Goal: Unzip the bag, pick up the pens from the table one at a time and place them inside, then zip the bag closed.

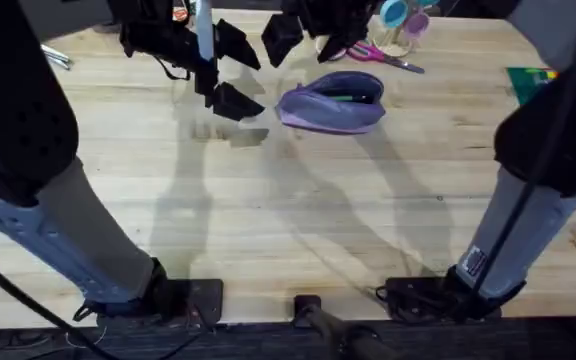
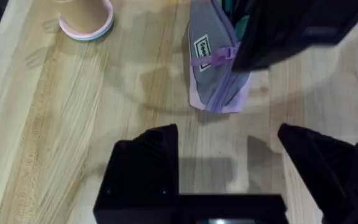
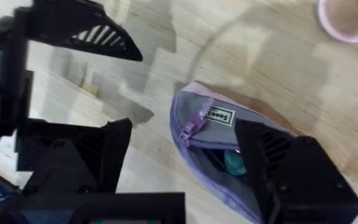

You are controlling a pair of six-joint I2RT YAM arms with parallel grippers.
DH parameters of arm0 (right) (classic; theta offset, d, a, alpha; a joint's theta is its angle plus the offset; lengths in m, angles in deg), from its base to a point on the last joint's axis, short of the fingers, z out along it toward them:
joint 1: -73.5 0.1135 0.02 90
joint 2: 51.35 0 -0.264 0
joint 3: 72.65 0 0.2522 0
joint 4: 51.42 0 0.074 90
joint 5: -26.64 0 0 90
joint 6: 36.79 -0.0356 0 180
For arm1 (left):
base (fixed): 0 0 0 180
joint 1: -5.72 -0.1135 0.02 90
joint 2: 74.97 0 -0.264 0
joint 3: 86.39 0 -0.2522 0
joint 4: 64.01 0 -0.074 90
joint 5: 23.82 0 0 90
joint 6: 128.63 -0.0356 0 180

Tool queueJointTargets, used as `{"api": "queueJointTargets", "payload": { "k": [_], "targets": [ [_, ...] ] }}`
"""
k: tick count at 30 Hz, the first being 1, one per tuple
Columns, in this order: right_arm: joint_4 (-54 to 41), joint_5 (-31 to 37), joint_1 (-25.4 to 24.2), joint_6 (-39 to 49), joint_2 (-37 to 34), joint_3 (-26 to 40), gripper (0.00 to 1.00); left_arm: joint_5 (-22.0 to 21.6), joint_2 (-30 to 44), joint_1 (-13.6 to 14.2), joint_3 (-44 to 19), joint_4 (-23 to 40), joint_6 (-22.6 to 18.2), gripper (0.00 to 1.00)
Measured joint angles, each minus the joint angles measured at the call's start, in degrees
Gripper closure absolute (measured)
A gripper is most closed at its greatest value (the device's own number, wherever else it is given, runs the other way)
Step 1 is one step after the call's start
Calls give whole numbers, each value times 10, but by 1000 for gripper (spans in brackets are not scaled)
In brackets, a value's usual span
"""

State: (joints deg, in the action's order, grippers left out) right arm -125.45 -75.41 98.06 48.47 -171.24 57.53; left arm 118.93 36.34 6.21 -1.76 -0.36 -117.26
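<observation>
Over at the far middle of the butcher-block worktop lies the lavender pencil pouch, its zipper open along the top. Through the gap a bright green pen shows inside it, with something dark next to it. From the right wrist view the purple zipper pull hangs at the pouch's near end, just beside a small white label.

The left claw hovers above the wood to the left of the pouch, fingers spread wide and holding nothing. The right claw hangs just above the pouch's far left end, also spread wide, with one black finger over the open mouth.

Behind the pouch, pink-handled scissors lie on the wood, near a cup with a pink and blue rim.
</observation>
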Motion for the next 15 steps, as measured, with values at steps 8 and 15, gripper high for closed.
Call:
{"api": "queueJointTargets", "payload": {
  "k": [8,15],
  "targets": [
    [-1,0,1,0,-33,0,6,0,0,0,0,0,0,7],
    [-9,0,1,0,-52,0,7,0,0,0,0,0,0,7]
  ]
}}
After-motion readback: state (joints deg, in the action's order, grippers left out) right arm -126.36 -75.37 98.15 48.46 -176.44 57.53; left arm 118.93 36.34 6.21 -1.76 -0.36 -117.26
